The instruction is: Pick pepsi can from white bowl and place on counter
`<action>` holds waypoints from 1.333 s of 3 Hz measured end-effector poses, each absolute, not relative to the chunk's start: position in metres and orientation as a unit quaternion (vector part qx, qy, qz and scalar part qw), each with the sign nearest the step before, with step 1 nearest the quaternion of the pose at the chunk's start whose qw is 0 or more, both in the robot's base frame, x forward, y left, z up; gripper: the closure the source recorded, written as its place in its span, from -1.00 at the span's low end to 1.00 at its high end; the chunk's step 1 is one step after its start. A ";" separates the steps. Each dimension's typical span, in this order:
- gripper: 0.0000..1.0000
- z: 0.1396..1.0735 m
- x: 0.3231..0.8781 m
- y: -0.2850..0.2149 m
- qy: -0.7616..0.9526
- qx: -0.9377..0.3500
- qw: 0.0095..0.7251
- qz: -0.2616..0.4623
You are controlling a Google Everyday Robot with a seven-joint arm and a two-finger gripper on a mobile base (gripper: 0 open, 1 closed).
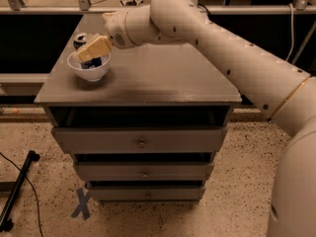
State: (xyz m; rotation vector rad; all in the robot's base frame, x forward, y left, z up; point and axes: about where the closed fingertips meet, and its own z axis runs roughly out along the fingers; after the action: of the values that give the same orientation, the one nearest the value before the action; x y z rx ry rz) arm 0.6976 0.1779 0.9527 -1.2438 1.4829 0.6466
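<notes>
Hanging low at the far left: tan, wedge-shaped end effector (92, 50), just over the blue metal pepsi can (95, 63); cannot tell how wide open or whether gripping. Can inside smooth round white bowl (91, 75), on flat matte grey counter (153, 80).

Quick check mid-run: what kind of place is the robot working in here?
Probably a robot test area, not a home kitchen: a lone grey drawer cabinet provides the counter, an X marks the speckled floor, and the end effector hangs over the white bowl containing the pepsi can.
</notes>
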 end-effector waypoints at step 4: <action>-1.00 0.932 0.710 0.204 0.633 -0.483 0.516 0.316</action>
State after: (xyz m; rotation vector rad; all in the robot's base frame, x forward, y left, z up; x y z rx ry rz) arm 0.7103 0.2042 0.9323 -1.1599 1.5192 0.7578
